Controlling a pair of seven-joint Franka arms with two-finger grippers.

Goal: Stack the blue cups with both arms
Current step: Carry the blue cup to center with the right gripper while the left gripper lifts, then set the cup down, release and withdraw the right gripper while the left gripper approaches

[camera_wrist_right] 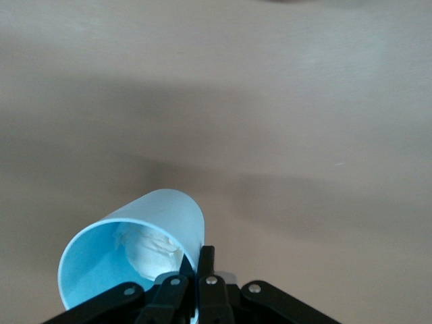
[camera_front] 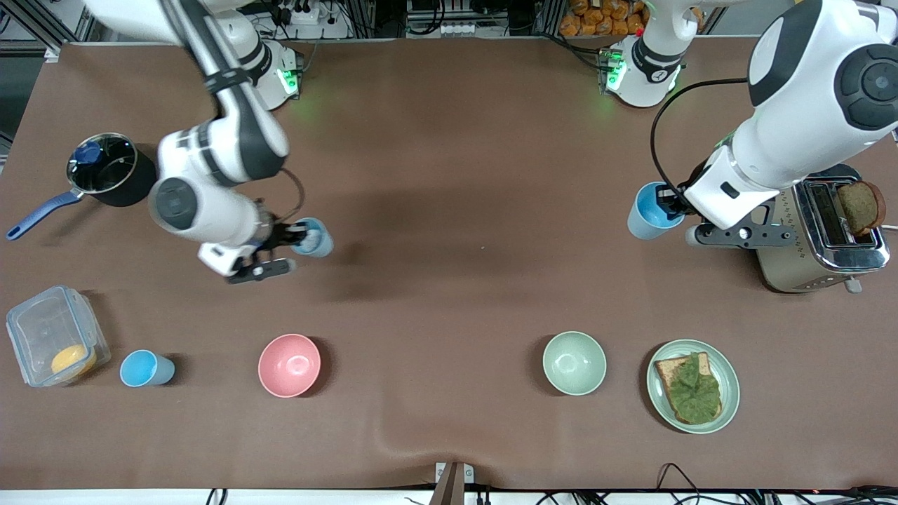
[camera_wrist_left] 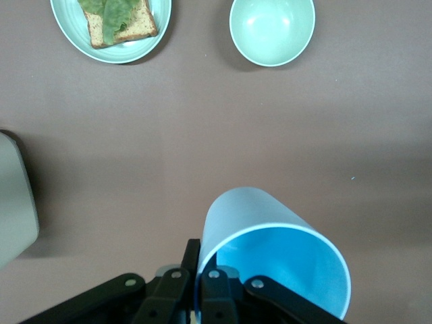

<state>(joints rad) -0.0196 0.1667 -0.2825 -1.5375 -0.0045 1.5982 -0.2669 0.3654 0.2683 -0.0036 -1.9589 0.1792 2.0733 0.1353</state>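
My right gripper [camera_front: 293,236] is shut on the rim wall of the pale grey-blue cup [camera_front: 313,237], one finger inside and one outside, over the table toward the right arm's end. In the right wrist view the gripper [camera_wrist_right: 202,262] holds that cup [camera_wrist_right: 145,229], whose whitish inside shows. My left gripper [camera_front: 672,205] is shut the same way on the brighter sky-blue cup [camera_front: 647,212], over the table beside the toaster. In the left wrist view the gripper [camera_wrist_left: 200,255] pinches the cup's [camera_wrist_left: 270,250] wall.
Another blue cup [camera_front: 146,368] stands by a clear container [camera_front: 52,337]. A pink bowl [camera_front: 289,365], a pale green bowl [camera_front: 574,362] and a plate [camera_front: 729,379] with a sandwich lie nearer the camera. A pot [camera_front: 105,172] and a toaster [camera_front: 821,238] stand at the ends.
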